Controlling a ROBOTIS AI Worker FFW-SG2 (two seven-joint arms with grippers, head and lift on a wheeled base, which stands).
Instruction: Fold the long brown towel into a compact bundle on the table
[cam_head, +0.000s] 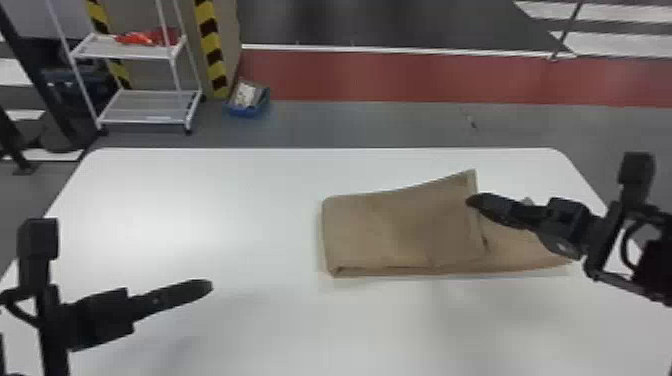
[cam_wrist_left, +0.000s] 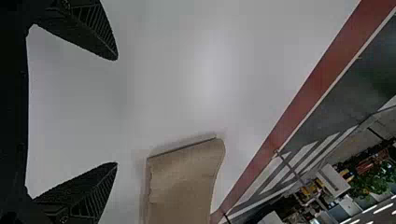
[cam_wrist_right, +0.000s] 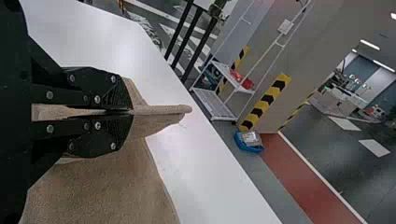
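- Right gripper (cam_head: 470, 201), one: fingers closed on brown cloth, pinched near the free edge of the towel's upper layer.
- Left gripper (cam_wrist_left: 116, 111), one: fingers spread, nothing between them; over the white table (cam_head: 200, 195), well apart from the cloth.
- Brown towel (cam_head: 390, 230), one: on the right half of the table, doubled, rounded fold toward the left; its under layer runs on to the right, beneath the right arm.
- Background stock: white wheeled rack (cam_head: 150, 107) and blue bin (cam_head: 245, 111), both on the floor beyond the table.
- Step in hand, by judgement: doubling the towel's length; bundle not yet compact.
- Next move, by judgement: settle the gripped edge squarely, let go without dragging the layer, then turn the projecting right end inward over the fold.
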